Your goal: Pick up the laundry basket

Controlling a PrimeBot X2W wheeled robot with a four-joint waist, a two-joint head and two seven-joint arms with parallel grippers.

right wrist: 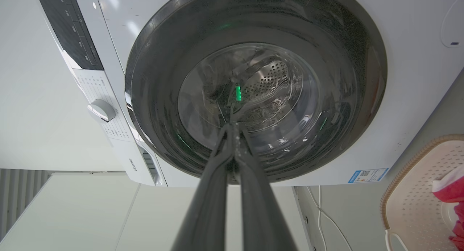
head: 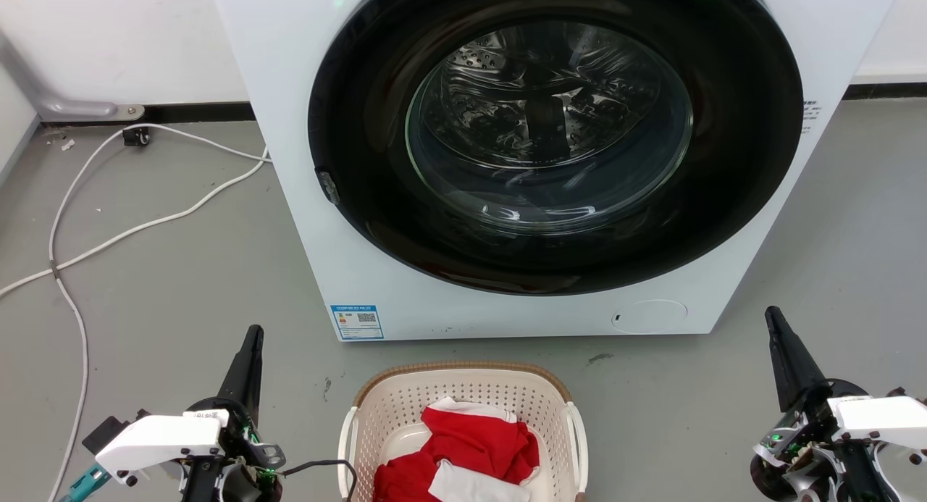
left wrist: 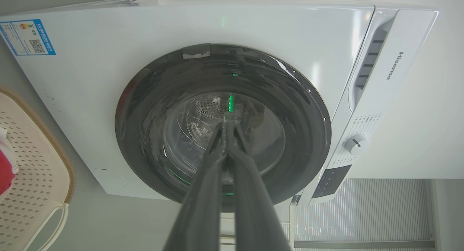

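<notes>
The laundry basket, cream-white and perforated with a brown rim and white side handles, sits on the floor at the bottom centre of the head view, holding red and white clothes. Its edge also appears in the left wrist view and the right wrist view. My left gripper stands to the basket's left, fingers shut together with nothing in them. To the basket's right, my right gripper is likewise shut and empty. Both are apart from the basket.
A white front-loading washing machine with a closed dark round door stands just behind the basket. White cables trail across the grey floor at the left. Open floor lies on both sides of the basket.
</notes>
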